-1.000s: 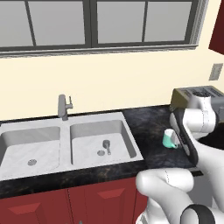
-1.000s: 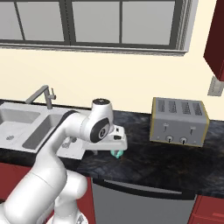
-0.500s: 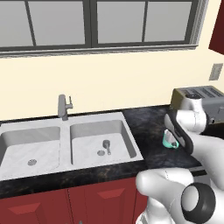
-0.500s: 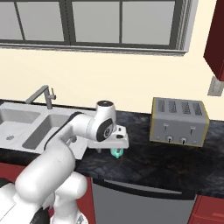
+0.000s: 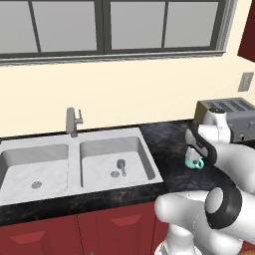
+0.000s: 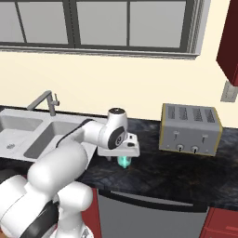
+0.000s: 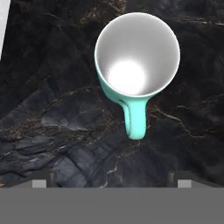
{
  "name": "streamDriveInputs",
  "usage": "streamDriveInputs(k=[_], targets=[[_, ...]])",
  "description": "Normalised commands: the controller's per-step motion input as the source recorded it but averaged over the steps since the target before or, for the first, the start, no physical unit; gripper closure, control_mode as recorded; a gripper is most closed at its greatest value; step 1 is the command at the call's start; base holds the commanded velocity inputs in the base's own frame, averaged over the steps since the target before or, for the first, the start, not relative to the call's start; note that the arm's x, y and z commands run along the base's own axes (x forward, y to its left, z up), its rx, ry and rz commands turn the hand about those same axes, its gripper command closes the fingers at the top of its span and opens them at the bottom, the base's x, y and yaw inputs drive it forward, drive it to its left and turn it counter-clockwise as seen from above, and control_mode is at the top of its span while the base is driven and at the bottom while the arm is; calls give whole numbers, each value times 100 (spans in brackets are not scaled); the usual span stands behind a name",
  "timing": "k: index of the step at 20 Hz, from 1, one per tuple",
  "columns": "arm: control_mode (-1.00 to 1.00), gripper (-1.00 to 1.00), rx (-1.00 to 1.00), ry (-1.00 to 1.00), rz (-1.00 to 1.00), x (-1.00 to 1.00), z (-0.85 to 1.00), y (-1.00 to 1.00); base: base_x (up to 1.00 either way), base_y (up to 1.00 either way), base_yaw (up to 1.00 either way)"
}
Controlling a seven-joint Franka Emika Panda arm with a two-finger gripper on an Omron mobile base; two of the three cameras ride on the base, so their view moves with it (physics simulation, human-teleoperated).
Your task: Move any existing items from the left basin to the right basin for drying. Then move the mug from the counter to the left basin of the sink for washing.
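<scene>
Gripper (image 6: 122, 158) hovers over the mug (image 7: 136, 59), fingers spread wide apart.
The teal mug stands upright on the counter (image 6: 176, 169), handle toward the hand; the utensil (image 5: 121, 166) lies in the right basin (image 5: 102, 149) beside its drain.

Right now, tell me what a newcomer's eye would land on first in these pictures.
The teal mug stands upright on the black counter, seen from straight above with its pale inside showing and its handle pointing toward the camera. The white arm bends low over it, right of the sink. A small grey utensil lies in the right basin, and a silver toaster sits further along the counter.
</scene>
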Motion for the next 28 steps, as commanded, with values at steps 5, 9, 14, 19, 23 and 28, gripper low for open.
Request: streamDriveInputs(k=[5,9,14,19,23,28], targets=[[-100,-100,2,0,0,18,-19,-13,0,0,0],[-100,-100,2,0,0,16,-21,-10,0,0,0],[-100,-100,1,0,0,23,-23,-4,0,0,0],[-100,-100,2,0,0,21,-19,-7,0,0,0],[-100,-100,2,0,0,15,-18,-9,0,0,0],[-100,-100,2,0,0,2,-17,-1,0,0,0]])
